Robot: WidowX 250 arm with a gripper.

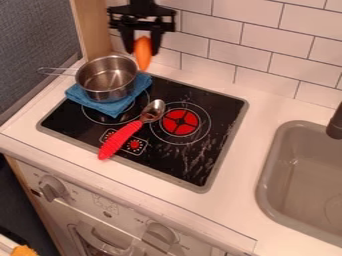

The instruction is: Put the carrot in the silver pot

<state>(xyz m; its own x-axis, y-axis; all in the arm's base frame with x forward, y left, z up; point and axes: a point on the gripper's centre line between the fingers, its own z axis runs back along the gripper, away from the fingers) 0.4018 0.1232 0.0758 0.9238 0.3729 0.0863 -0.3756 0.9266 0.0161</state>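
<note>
High at the top of the camera view, the black gripper (142, 46) hangs down, shut on an orange carrot (143, 54) that points downward between its fingers. The carrot's lower tip appears just above and to the right of the silver pot's rim. That silver pot (107, 80) stands on a folded blue cloth (109, 106) at the stove's back left, its handle pointing left. The metal inside of the pot shows, with nothing seen in it.
A spoon with a red handle (120, 139) lies across the black stovetop (186, 163), in front of the pot. At the right is a grey sink (265, 186) with a dark faucet (335, 123). A white tiled wall (257, 42) rises behind.
</note>
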